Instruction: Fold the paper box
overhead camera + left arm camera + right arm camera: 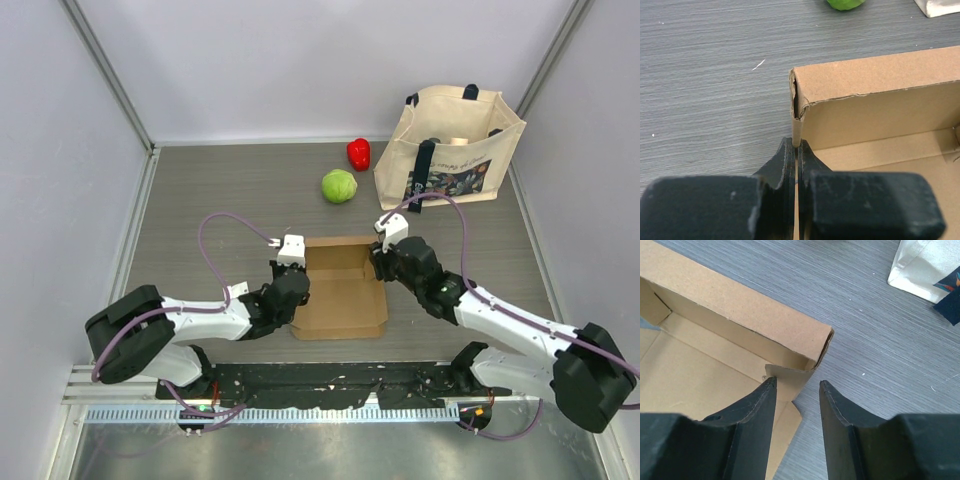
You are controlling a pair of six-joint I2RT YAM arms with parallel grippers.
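Your table (220,190): grey, wood-grained.
Centre, near you: paper box (340,295).
Far side: green cabbage (339,186), red pepper (359,153), tote bag (470,150).

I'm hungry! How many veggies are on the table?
2. The green cabbage sits beyond the paper box; the red pepper lies just behind it, left of the tote bag. The bag could hide more.
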